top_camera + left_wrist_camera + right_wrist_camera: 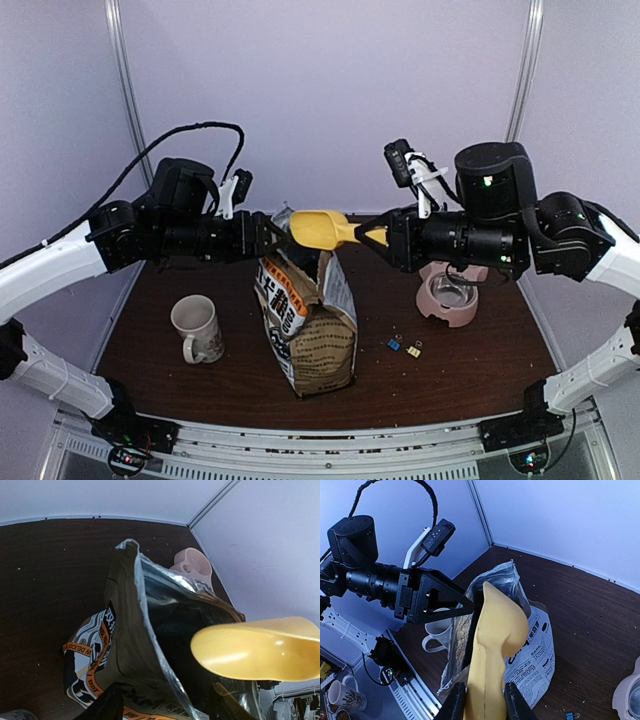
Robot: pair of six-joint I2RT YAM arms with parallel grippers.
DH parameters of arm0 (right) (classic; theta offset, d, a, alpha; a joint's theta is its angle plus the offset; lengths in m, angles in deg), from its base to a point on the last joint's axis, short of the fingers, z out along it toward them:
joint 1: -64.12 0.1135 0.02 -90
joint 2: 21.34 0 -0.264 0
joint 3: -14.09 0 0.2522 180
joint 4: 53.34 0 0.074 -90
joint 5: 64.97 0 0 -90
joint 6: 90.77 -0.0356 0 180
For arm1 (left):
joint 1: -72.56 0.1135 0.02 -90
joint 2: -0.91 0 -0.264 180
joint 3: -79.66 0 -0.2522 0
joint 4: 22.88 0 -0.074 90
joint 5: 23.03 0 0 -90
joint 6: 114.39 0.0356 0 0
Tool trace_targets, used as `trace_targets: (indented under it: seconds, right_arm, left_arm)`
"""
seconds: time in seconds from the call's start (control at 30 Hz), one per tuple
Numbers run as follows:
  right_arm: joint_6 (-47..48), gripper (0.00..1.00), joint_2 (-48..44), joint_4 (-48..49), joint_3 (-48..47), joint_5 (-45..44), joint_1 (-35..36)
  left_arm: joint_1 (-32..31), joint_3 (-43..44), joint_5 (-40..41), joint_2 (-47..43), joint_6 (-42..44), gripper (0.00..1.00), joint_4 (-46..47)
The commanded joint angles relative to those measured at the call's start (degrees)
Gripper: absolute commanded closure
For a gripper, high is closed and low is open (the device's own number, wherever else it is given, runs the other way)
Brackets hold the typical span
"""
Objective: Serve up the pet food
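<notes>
1. Holding the yellow scoop [320,228] by its handle, the right gripper [375,235] has its jaws drawn in narrow on either side of that handle. The scoop's bowl hangs just above the open mouth of the bag [310,320].
2. The brown paper bag stands upright near the middle of the table [150,370], its foil-lined top pulled open.
3. The pet food [459,630] is inside the bag. The right wrist view shows only the dark inside and crinkled lining within the mouth, beside the scoop's edge.
4. The left gripper [275,235] sits at the bag's upper rim from the left. Its jaws stand well apart, and the left wrist view shows the bag's wall running between them. Whether a finger touches the wall cannot be told.
5. A white mug [197,327] stands to the left of the bag. A pink bowl [448,295] sits to the right, under the right arm, with two small binder clips [405,347] between the bowl and the bag.
</notes>
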Motion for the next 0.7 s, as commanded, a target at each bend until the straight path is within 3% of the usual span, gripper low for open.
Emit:
trace_targets:
  seconds: [0.0,0.1,0.23,0.3,0.47,0.67]
  right_arm:
    - [1.33,0.85,4.56,-12.11,-8.38,-7.33,2.62]
    - [0.53,0.85,9.20,-17.79,-13.99,-8.61,3.98]
    - [-2.86,0.85,16.02,-26.77,-22.07,-10.19,4.38]
    - [-4.81,0.86,19.53,-31.65,-26.36,-11.10,4.39]
    - [-9.32,0.86,23.72,-42.06,-32.71,-11.42,3.71]
    - [-13.90,0.86,24.13,-48.87,-30.21,-9.51,0.51]
  left_arm:
    - [0.55,1.89,0.56,1.30,1.82,0.43,-0.89]
    - [0.64,1.89,0.76,2.11,2.12,0.57,-1.45]
    - [0.64,1.40,1.35,2.25,2.54,0.90,-0.96]
    - [0.56,1.23,0.78,2.03,4.62,1.00,0.73]
    - [-1.47,2.71,-3.90,1.77,12.54,1.00,6.92]
    - [-6.83,9.61,-5.02,6.36,20.42,1.00,6.47]
